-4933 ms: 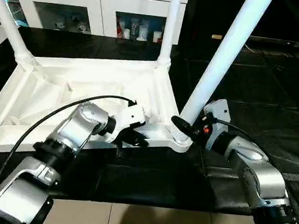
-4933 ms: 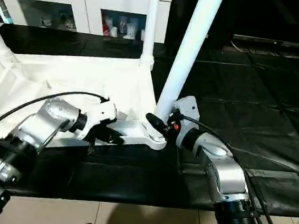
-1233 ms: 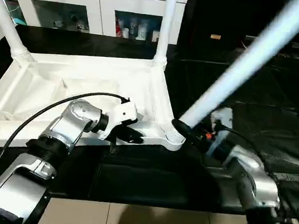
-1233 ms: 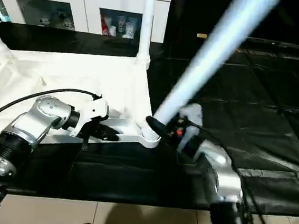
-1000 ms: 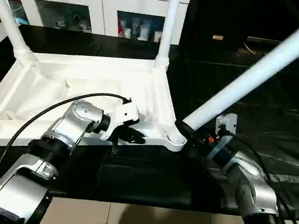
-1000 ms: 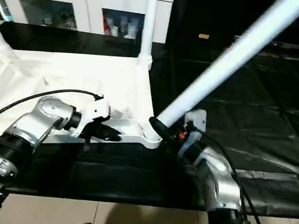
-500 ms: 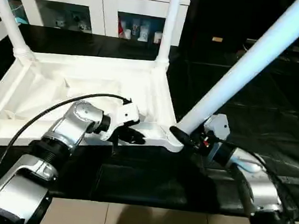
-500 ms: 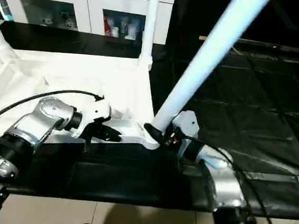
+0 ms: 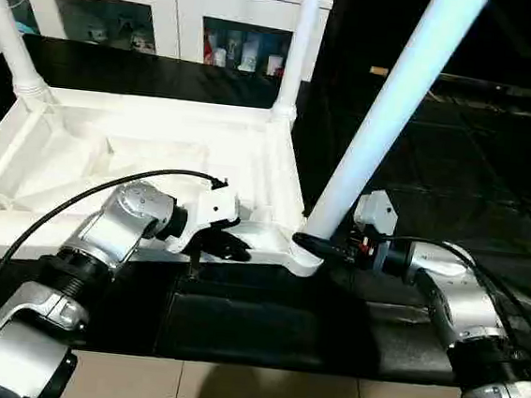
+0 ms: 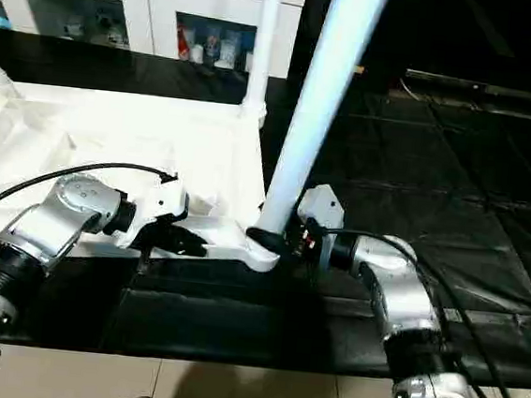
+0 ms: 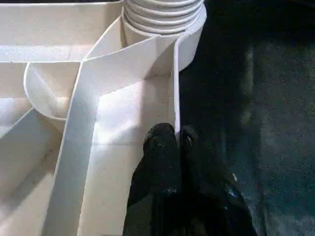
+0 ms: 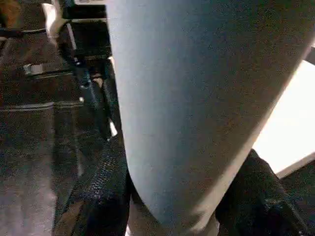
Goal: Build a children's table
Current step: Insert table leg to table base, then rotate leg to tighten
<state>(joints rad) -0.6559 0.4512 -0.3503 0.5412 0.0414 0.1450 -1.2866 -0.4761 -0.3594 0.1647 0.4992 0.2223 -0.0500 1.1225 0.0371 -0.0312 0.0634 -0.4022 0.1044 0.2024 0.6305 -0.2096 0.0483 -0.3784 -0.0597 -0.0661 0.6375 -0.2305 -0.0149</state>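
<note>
The upturned table top [image 9: 139,149] is all white, its ribs and corner sockets too, and so are the legs [image 9: 392,108]. It lies on a black mat [image 9: 456,170]. Both grippers have black fingers [image 11: 160,147] on silver forearms [image 9: 117,227]. Behind stands a white cabinet [image 9: 171,6] with dark glass doors.

Home-like room: white glass-door cabinet [image 9: 171,6] (trinkets inside), black floor mat [image 9: 456,170].

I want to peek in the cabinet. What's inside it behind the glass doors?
Small things stand behind the cabinet's glass, some blue, red and white, too small to name. A table leg covers part of the right door.
</note>
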